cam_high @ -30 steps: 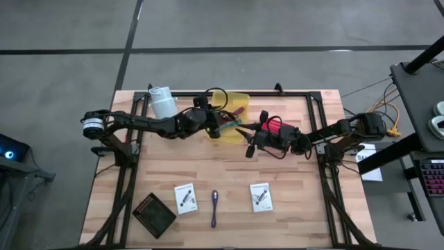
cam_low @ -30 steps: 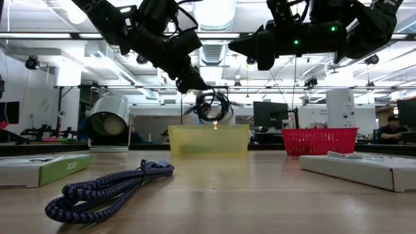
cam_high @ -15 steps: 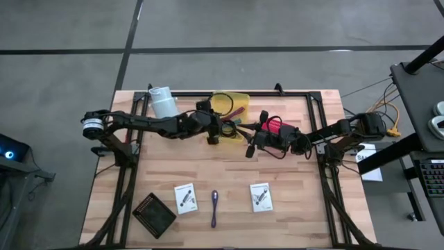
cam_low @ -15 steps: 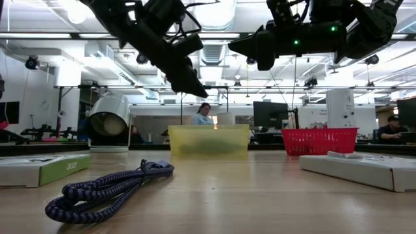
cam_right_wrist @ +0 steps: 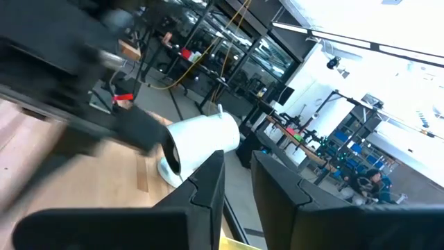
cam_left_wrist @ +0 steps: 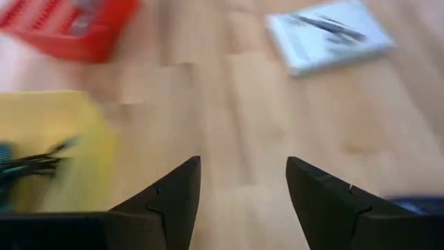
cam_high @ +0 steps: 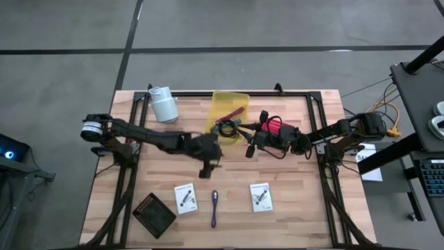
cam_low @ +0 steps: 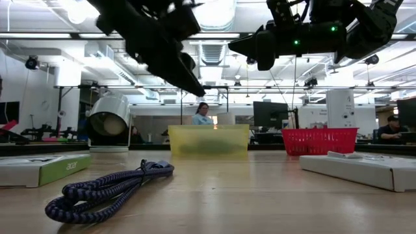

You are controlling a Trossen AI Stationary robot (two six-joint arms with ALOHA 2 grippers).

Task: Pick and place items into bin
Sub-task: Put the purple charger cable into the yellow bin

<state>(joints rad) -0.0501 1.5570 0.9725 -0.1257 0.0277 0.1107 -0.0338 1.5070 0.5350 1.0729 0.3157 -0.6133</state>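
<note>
My left gripper (cam_high: 207, 170) (cam_left_wrist: 243, 161) hangs open above bare wood in the middle of the table, between the yellow bin (cam_high: 229, 104) and the purple stick (cam_high: 214, 208), holding nothing. In the bin lie the magenta stick (cam_high: 237, 111), the teal tool (cam_high: 229, 125) and the coiled black cable (cam_high: 223, 129). Two white cards (cam_high: 185, 198) (cam_high: 261, 196) lie flat near the table's near edge, with the purple stick between them. My right gripper (cam_high: 248, 151) (cam_right_wrist: 238, 156) hovers beside the red basket (cam_high: 277, 128), with only a narrow slit between its fingers, empty.
A white cup (cam_high: 163, 103) lies on its side at the far left. A black square object (cam_high: 154, 214) sits at the near left. The red basket stands right of the yellow bin. Bare wood stretches across the table's middle. People show in the room beyond.
My left gripper held the coiled black cable over the yellow bin a second ago and let it go; the cable now lies in the bin. The gripper then swung away from the bin toward the table's near edge, over the middle of the table.
</note>
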